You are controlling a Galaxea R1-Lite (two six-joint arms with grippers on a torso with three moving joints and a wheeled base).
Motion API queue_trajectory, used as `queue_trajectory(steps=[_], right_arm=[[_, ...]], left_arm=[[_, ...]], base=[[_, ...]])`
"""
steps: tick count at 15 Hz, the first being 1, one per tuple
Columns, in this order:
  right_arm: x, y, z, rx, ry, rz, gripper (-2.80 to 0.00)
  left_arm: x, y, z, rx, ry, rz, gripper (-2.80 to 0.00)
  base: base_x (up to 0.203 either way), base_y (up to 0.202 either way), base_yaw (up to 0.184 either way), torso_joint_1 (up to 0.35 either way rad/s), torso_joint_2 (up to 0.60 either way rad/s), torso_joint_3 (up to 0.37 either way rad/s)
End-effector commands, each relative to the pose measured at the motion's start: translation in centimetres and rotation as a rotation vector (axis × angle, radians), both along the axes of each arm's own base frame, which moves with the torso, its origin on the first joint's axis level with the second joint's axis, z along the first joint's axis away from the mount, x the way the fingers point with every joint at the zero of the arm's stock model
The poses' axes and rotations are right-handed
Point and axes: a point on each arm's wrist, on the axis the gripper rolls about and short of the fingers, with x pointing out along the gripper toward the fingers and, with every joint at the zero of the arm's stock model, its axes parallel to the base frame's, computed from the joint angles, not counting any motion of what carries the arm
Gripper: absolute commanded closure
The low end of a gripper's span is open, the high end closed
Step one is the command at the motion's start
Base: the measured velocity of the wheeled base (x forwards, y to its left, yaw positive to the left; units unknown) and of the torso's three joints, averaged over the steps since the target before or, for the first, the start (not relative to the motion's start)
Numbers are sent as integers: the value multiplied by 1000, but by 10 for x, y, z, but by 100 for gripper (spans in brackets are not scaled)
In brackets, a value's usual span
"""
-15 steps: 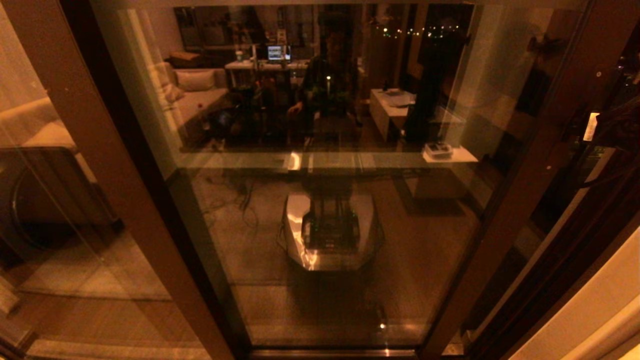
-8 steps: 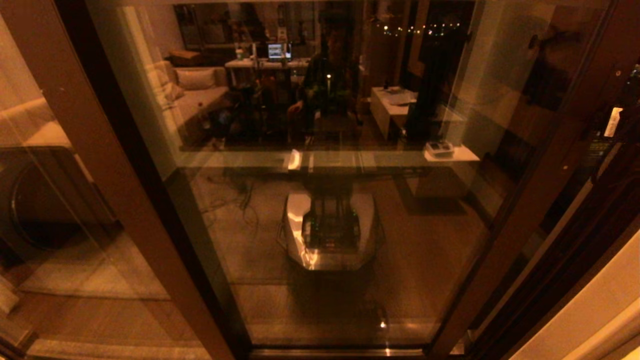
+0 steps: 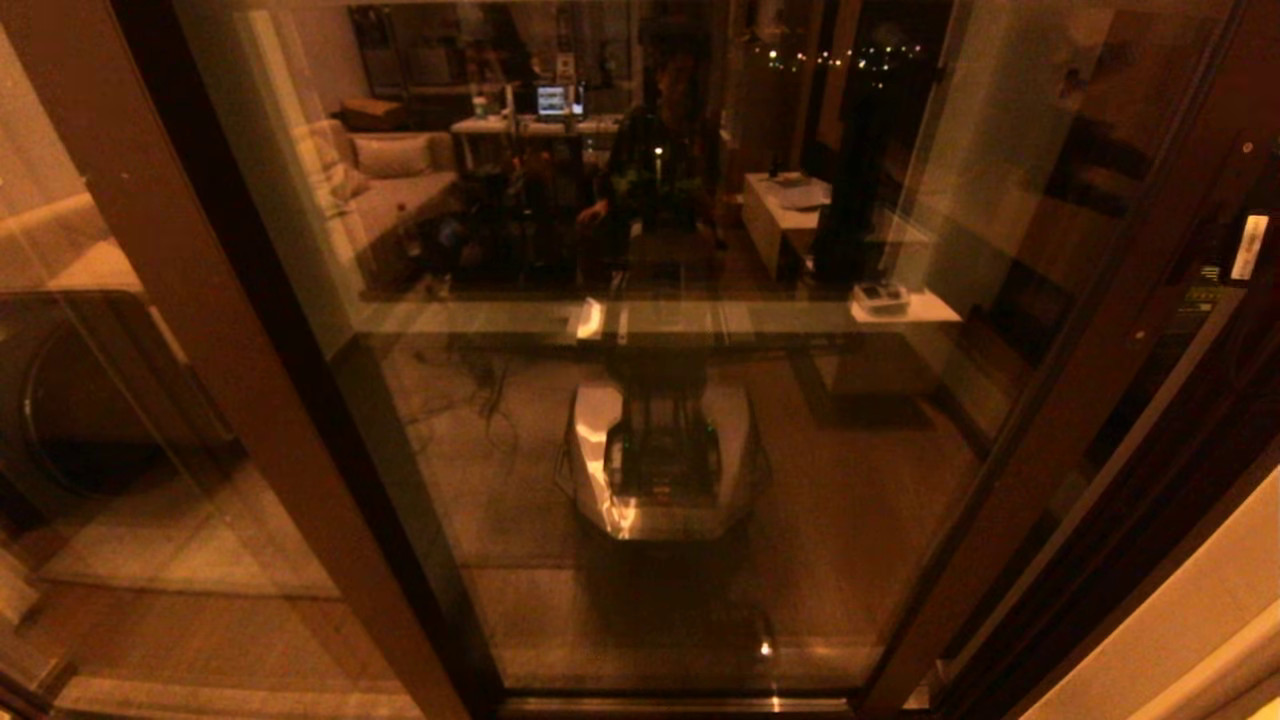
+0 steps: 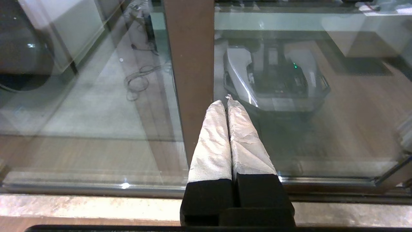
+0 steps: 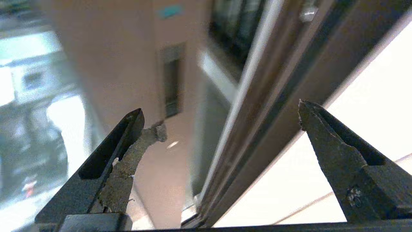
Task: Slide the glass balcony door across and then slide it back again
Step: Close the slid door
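Observation:
The glass balcony door [image 3: 680,400] fills the head view, its pane mirroring the room and my base. Its wide reddish-brown stile [image 3: 1085,340] runs down the right side. In the right wrist view that stile [image 5: 128,64] shows its dark recessed handle slot [image 5: 171,85]. My right gripper [image 5: 222,116] is open, one fingertip [image 5: 151,135] at the stile's edge and the other over the pale wall. A narrow gap separates the stile from the door jamb [image 5: 283,80]. My left gripper [image 4: 226,100] is shut on nothing, low down, pointing at the plain brown post [image 4: 190,64].
The other glass panel with the plain post [image 3: 200,330] stands on the left. The floor track [image 4: 96,190] runs along the bottom. A pale wall [image 3: 1200,620] lies at the right. A small white tag [image 3: 1250,245] sits on a dark shape beside the stile.
The door's handle stile has slid to the right, closer to the right-hand frame. The white tag beside it moved right with it. The left post has stayed put.

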Motion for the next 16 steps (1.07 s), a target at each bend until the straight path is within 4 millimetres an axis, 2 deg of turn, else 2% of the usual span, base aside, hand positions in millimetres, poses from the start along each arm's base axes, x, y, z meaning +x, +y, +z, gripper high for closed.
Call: queue_trajectory(steps=[1,6,8,12,16], right_arm=[[-4,2,2,11,-11,53,-280],[3,2,-3,33,-3,88,-280],[3,4,-3,68,-13,165,-280],[15,-5,-11,91,10,162,-280],[25,-2,-20,96,40,173,-280]], left_arm=[[0,0,0,0,-1,1,0],[0,0,0,0,-1,-1,0],[0,0,0,0,-1,1,0],[0,0,0,0,-1,0,0],[0,0,0,0,-1,-1,0]], base=[[0,0,0,0,0,0],[0,0,0,0,0,0],[0,0,0,0,0,0],[0,0,0,0,0,0],[0,0,0,0,0,0]])
